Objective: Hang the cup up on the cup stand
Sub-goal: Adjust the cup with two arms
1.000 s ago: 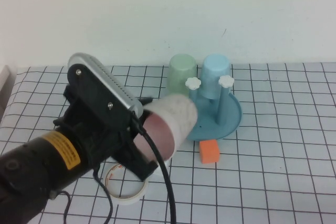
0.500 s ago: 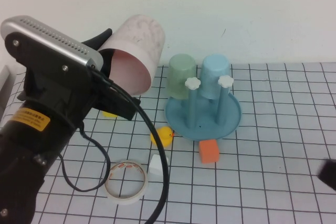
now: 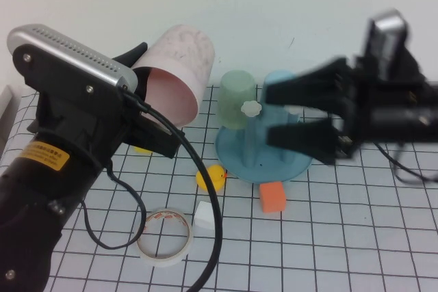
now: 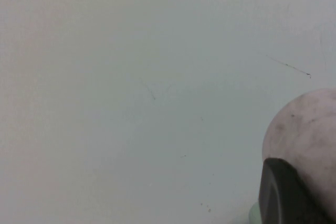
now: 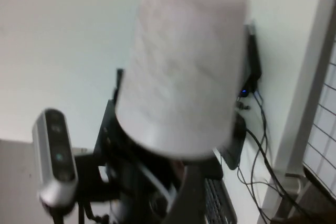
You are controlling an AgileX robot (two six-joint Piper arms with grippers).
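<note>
My left gripper (image 3: 147, 94) is shut on the pale pink cup (image 3: 181, 66) and holds it high above the table's left side, tilted, with its pink inside facing down and forward. In the left wrist view the cup (image 4: 307, 124) shows beside one dark finger (image 4: 283, 192). In the right wrist view the cup (image 5: 184, 66) fills the middle. The blue cup stand (image 3: 294, 162) sits at the table's back centre, one white knob (image 3: 252, 108) showing. My right gripper (image 3: 270, 113) is open and empty, blurred, reaching leftward over the stand.
A pale green cup (image 3: 237, 97) sits upside down on the stand; the light blue cup (image 3: 280, 76) is mostly hidden behind my right gripper. A yellow duck (image 3: 212, 178), an orange block (image 3: 272, 197), a white block (image 3: 203, 215) and a tape roll (image 3: 165, 235) lie in front.
My left gripper lifted the cup from beside the stand up and to the left, then held still. My right arm swung in from the right and now covers the stand's right side.
</note>
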